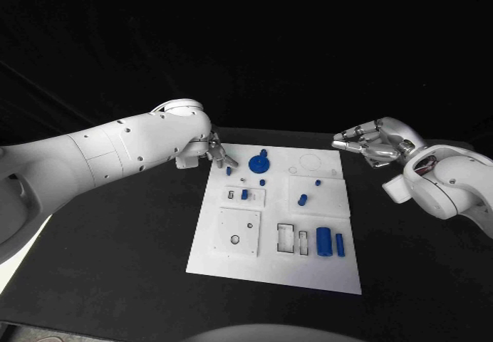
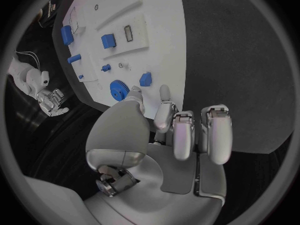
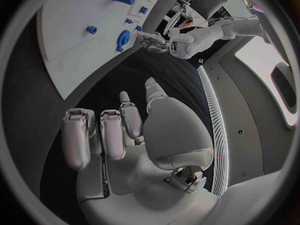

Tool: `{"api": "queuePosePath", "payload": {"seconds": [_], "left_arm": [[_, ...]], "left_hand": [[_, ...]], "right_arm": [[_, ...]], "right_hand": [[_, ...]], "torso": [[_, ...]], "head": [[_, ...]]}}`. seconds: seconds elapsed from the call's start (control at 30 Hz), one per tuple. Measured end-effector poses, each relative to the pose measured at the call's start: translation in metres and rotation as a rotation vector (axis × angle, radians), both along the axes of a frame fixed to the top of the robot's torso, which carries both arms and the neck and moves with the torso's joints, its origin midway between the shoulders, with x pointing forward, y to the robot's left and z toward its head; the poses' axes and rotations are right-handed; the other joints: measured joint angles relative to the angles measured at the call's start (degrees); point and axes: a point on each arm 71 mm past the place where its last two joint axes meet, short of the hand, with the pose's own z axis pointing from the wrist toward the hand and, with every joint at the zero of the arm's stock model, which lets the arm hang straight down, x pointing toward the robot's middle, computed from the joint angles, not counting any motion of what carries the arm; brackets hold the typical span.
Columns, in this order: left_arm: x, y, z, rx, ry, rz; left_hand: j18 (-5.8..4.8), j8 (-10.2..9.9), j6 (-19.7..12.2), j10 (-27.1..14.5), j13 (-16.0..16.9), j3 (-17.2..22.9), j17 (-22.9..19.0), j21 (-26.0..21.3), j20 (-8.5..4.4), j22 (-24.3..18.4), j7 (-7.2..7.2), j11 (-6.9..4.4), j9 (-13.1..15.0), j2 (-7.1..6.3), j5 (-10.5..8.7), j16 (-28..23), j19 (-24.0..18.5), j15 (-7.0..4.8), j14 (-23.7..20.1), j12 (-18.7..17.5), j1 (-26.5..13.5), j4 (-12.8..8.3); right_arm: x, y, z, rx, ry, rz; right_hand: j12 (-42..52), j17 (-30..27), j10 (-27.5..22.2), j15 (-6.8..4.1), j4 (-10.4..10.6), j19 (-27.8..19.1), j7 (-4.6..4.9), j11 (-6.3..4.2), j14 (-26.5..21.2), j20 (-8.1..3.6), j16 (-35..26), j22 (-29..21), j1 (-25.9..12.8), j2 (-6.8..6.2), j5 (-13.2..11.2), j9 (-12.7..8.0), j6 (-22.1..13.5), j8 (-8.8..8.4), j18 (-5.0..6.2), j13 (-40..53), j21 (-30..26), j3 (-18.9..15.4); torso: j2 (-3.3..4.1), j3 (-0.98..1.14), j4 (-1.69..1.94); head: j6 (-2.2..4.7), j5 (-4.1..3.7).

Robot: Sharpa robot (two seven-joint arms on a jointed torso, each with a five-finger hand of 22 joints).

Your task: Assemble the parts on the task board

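Black table (image 1: 123,271) — board (image 1: 269,274), blue parts (image 1: 323,241)

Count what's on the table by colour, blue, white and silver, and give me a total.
Blue: 9, the gear and 8 smaller pieces, as far as the head view shows
White: 1, the board
Silver: 1, the small piece near the gear
Total: 11
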Motion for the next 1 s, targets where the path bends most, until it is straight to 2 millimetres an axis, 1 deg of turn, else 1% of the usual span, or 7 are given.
{"api": "queuePosePath", "payload": {"seconds": [0.17,0.23,0.4,0.57,0.67,0.87,1.0], "left_arm": [[-0.001,-0.0021,-0.0002,-0.004,0.001,-0.008],[-0.0015,-0.0029,-0.0001,-0.006,0.002,-0.012],[-0.003,-0.0041,-0.0004,-0.008,0.005,-0.022],[-0.0044,-0.0048,-0.001,-0.009,0.011,-0.029],[-0.0052,-0.0049,-0.0014,-0.01,0.013,-0.032],[-0.0062,-0.0054,-0.0022,-0.015,0.017,-0.035],[-0.0064,-0.0053,-0.0025,-0.021,0.018,-0.034]], "left_hand": [[0.0,0.0,0.0,0.0,0.0,0.0,0.0,0.0,0.0,0.0,0.0,0.0,0.0,0.0,0.0,0.0,0.0,0.0,0.0,0.0,0.0,0.0],[0.0,0.0,0.3,0.2,0.1,0.0,-0.01,0.0,0.0,0.0,-0.3,-0.2,-0.01,0.23,0.0,0.0,0.0,0.0,0.0,0.0,0.23,0.0],[0.0,0.21,0.5,0.2,0.2,0.0,-0.01,0.0,0.0,0.0,-0.11,-0.2,-0.05,0.23,0.0,0.0,0.0,0.0,0.0,0.25,0.23,0.0],[0.0,0.21,0.7,0.4,0.25,-0.16,-0.01,0.0,0.0,-0.01,-0.31,-0.41,-0.1,0.69,0.0,0.0,0.0,0.0,0.0,0.25,0.69,-0.16],[0.0,0.45,0.7,0.4,0.25,-0.16,-0.01,0.0,0.0,-0.01,-0.31,-0.41,-0.1,0.68,0.0,0.0,0.0,-0.21,0.21,0.25,1.15,-0.16],[0.0,0.45,0.7,0.4,0.25,0.49,-0.01,0.0,0.0,-0.02,-0.31,-0.41,-0.26,1.89,0.0,0.0,0.0,-0.42,0.0,0.25,2.8,-0.58],[0.0,0.66,0.7,0.4,0.25,0.55,-0.02,0.0,0.0,-0.01,-0.31,-0.41,-0.32,1.96,0.0,0.0,0.0,-0.42,0.0,0.25,3.32,-0.53]], "right_arm": [[0.0003,0.0001,-0.0002,0.0,0.001,0.0],[0.0005,0.0002,-0.0005,0.0,0.001,0.0],[0.0008,0.0003,-0.0014,-0.001,0.003,0.0],[0.0008,0.0005,-0.0023,-0.001,0.005,0.001],[0.0009,0.0008,-0.0024,-0.001,0.005,0.001],[0.0009,0.0015,-0.0031,-0.001,0.007,0.003],[0.001,0.0016,-0.0034,-0.001,0.008,0.003]], "right_hand": [[0.0,0.0,0.0,0.0,0.0,0.0,0.0,0.0,0.0,0.0,0.0,0.01,0.0,0.0,0.0,0.0,0.0,0.0,0.0,0.0,0.0,0.0],[0.0,0.0,0.0,0.0,0.0,0.0,0.0,0.0,0.0,0.0,0.0,0.01,0.0,0.0,0.0,0.0,0.0,0.0,0.0,0.0,0.0,0.0],[0.0,-0.01,0.0,0.0,0.0,0.0,0.0,0.0,0.0,0.0,0.0,0.01,0.0,0.0,0.0,-0.01,0.0,0.0,0.0,0.0,0.0,0.0],[0.0,-0.01,0.0,0.0,0.24,0.0,0.0,0.0,0.0,0.0,0.0,0.01,0.0,0.0,0.23,0.06,0.0,0.0,0.0,0.0,0.0,-0.24],[0.0,-0.01,0.0,0.0,0.24,0.0,0.0,0.0,0.0,0.0,0.0,0.0,0.0,0.0,0.23,0.06,0.0,0.0,0.0,0.0,0.0,-0.24],[0.0,-0.01,0.0,0.0,0.24,0.0,0.0,0.0,0.0,0.0,0.0,0.0,0.0,0.0,0.23,0.05,0.0,0.0,0.0,0.0,0.0,-0.24],[0.0,-0.01,0.0,0.0,0.24,0.0,0.0,0.0,0.0,0.0,0.0,0.0,0.0,0.0,0.22,0.05,0.0,0.0,0.0,0.0,0.0,-0.24]], "torso": [[-0.01,0.03,-0.02],[-0.01,0.03,-0.03],[-0.01,0.03,-0.02],[-0.01,0.03,0.04],[0.0,0.04,0.04],[0.01,0.01,0.01],[0.01,0.0,-0.01]], "head": [[0.04,0.04],[0.05,0.05],[0.08,0.06],[0.08,0.07],[0.08,0.07],[0.08,0.12],[0.08,0.14]]}}
